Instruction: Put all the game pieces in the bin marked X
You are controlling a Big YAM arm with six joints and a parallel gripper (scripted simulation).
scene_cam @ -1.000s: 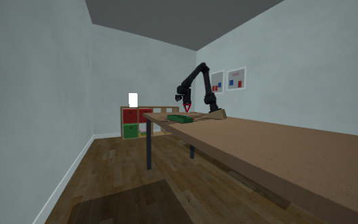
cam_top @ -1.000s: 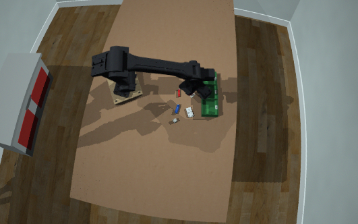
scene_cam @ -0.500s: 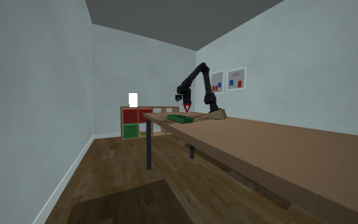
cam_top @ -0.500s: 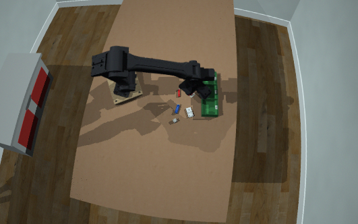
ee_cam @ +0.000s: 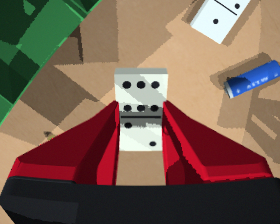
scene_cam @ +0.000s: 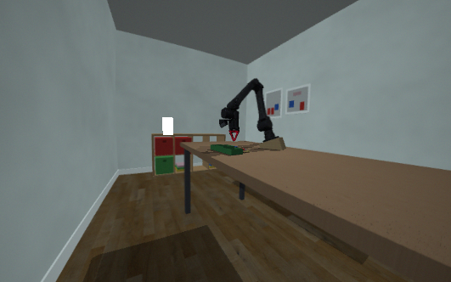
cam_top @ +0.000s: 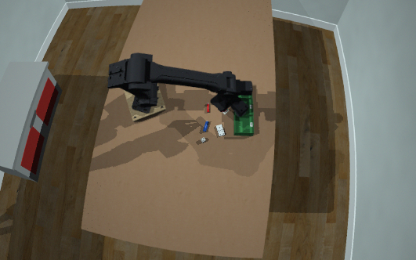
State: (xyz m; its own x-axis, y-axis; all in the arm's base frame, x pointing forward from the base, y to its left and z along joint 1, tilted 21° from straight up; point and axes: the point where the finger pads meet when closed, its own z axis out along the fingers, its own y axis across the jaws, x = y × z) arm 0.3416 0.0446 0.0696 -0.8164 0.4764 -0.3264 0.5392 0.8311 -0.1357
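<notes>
My gripper (scene_cam: 234, 138) (ee_cam: 140, 110) is shut on a white domino (ee_cam: 141, 92) with black dots, above the table beside the green bin (cam_top: 244, 132) (scene_cam: 226, 149) (ee_cam: 21, 95). No X mark is readable on the bin. Small white patches show in it in the top view; I cannot tell what they are. Another white domino (cam_top: 220, 130) (ee_cam: 217, 22) lies on the table left of the bin. A small white die-like piece (cam_top: 203, 139) lies nearby. The arm hides part of the bin.
A blue battery (cam_top: 206, 126) (ee_cam: 253, 79) lies near the loose domino. A small red object (cam_top: 208, 108) lies left of the gripper. A small yellowish tip (ee_cam: 50, 135) shows beside the left finger. The bin stands near the table's right edge.
</notes>
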